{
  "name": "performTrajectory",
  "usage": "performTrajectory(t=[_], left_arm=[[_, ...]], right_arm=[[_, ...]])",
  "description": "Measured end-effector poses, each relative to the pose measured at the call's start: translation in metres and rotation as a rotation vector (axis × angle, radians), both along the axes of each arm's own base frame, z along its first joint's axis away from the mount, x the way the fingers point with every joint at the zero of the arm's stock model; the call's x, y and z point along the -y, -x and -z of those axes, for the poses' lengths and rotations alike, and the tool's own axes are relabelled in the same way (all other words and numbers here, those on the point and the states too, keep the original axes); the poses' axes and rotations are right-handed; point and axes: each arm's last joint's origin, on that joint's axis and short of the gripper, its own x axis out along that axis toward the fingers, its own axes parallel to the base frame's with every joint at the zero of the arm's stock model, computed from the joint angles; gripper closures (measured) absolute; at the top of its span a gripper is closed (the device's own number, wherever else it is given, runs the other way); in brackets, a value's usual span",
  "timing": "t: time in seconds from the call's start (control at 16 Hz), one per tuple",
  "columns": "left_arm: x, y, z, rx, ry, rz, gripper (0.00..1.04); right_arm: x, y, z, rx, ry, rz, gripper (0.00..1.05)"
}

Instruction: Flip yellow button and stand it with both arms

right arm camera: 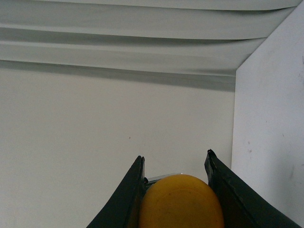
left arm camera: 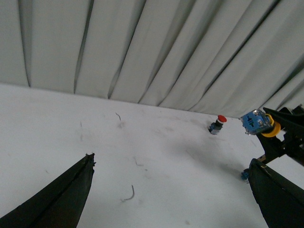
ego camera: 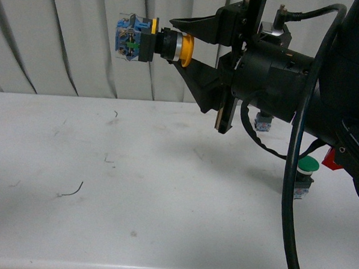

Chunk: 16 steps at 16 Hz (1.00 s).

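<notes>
The yellow button (ego camera: 136,42) is held sideways high above the white table (ego camera: 134,186), blue base pointing left and yellow cap toward the arm. My right gripper (ego camera: 171,40) is shut on it, one finger above and one below the cap and collar. The right wrist view shows the yellow cap (right arm camera: 183,202) wedged between the two black fingers of the right gripper (right arm camera: 175,156). My left gripper (left arm camera: 172,159) is open over bare table with nothing between its fingers. From there the yellow button (left arm camera: 259,122) hangs far off beside the right arm (left arm camera: 289,137). The left gripper is out of the front view.
A green-capped switch (ego camera: 307,171) stands on the table under the right arm, beside a hanging black cable (ego camera: 291,194). A red-capped switch (left arm camera: 217,124) stands near the curtain (left arm camera: 142,47). Another blue-based part (ego camera: 263,122) shows behind the arm.
</notes>
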Motion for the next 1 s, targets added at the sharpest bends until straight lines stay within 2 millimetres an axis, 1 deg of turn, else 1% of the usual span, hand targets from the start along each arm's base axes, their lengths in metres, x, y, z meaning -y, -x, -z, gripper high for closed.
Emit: performTrajectory(t=[0.06, 0.13, 0.19, 0.31, 0.5, 0.56, 0.63, 0.88, 1.0], left_arm=[[0.000, 0.009, -0.009, 0.062, -0.081, -0.015, 0.07], [0.012, 0.013, -0.009, 0.145, -0.220, -0.155, 0.20], [0.036, 0.018, 0.022, 0.110, -0.251, -0.240, 0.44], [0.049, 0.022, 0.033, 0.114, -0.268, -0.285, 0.66], [0.067, 0.028, 0.046, 0.130, -0.273, -0.285, 1.00], [0.071, 0.029, 0.051, 0.123, -0.273, -0.287, 1.03], [0.074, 0.031, 0.057, 0.115, -0.274, -0.288, 1.03], [0.084, 0.036, 0.067, 0.121, -0.274, -0.289, 1.03], [0.095, 0.038, 0.071, 0.123, -0.275, -0.283, 1.03]], right_arm=[[0.000, 0.000, 0.000, 0.004, 0.002, 0.001, 0.69], [0.000, 0.000, 0.000, 0.009, 0.006, 0.002, 0.69], [0.000, 0.001, 0.000, 0.015, 0.010, 0.002, 0.69], [0.001, 0.001, -0.004, 0.025, 0.009, 0.006, 0.69], [0.003, 0.000, -0.003, 0.031, 0.013, 0.012, 0.69], [0.003, 0.000, -0.003, 0.033, 0.015, 0.017, 0.69], [0.003, 0.000, -0.003, 0.036, 0.016, 0.021, 0.69], [0.002, 0.000, -0.004, 0.042, 0.020, 0.020, 0.69], [0.002, 0.001, -0.003, 0.046, 0.024, 0.021, 0.69]])
